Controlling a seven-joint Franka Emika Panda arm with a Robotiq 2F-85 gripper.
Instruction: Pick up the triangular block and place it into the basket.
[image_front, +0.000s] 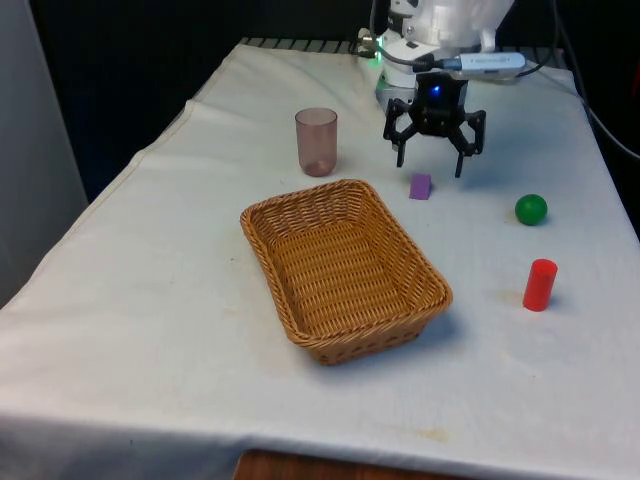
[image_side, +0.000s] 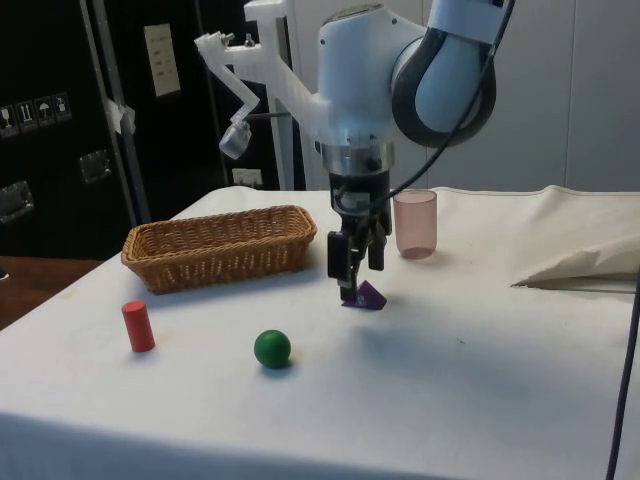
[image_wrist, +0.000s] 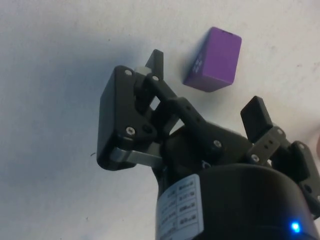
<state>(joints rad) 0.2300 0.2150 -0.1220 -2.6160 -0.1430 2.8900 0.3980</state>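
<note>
End effector (image_front: 431, 158) wide open, empty, above purple block (image_front: 421, 187) on counter (image_front: 150, 300); basket (image_front: 343, 266) nearby

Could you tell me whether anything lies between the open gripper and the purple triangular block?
Nothing does: in the wrist view the gripper has only bare white cloth between its fingers and the purple triangular block.

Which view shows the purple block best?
The wrist view: the block is close and unobstructed, just beyond the open gripper. In the front view it is small; in the side view the gripper partly hides it.
</note>
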